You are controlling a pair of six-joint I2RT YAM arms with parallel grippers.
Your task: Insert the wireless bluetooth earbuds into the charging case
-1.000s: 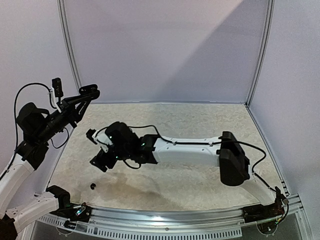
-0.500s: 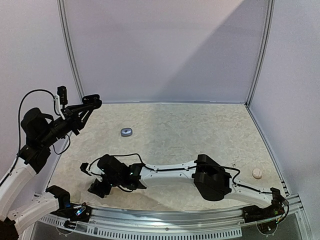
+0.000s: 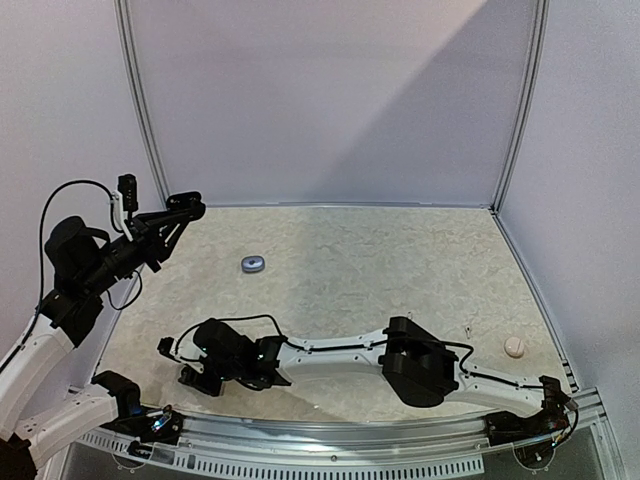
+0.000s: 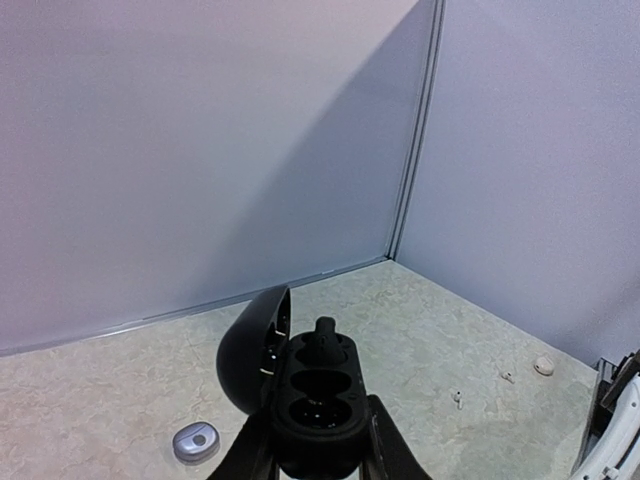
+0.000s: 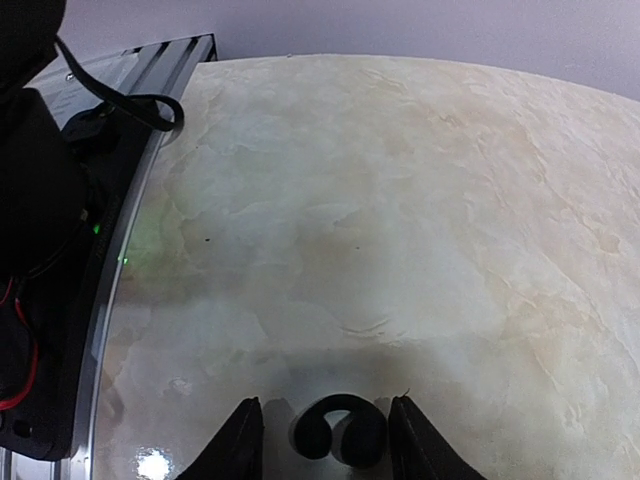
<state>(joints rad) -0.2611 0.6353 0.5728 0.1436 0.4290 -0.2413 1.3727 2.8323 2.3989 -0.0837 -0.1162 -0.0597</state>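
Note:
My left gripper point(image 3: 185, 210) is raised at the far left and is shut on the black charging case point(image 4: 320, 400). Its lid stands open, and one black earbud point(image 4: 324, 335) sits in the far slot; the near slot looks empty. My right gripper point(image 3: 195, 378) is low over the table at the near left. In the right wrist view it point(image 5: 325, 402) is open, with a black earbud point(image 5: 340, 440) lying on the table between its fingers, a small gap on each side. Two white earbuds point(image 4: 458, 398) point(image 4: 507, 377) lie at the right.
A small grey oval case point(image 3: 252, 264) lies at the middle left, also in the left wrist view point(image 4: 195, 441). A round white case point(image 3: 514, 346) sits near the right edge. The metal front rail point(image 5: 120, 290) and cables run close to the left of my right gripper.
My right arm has swung toward the near left corner and come down over the black earbud, uncovering the grey case. My left gripper with the case has come down a little.

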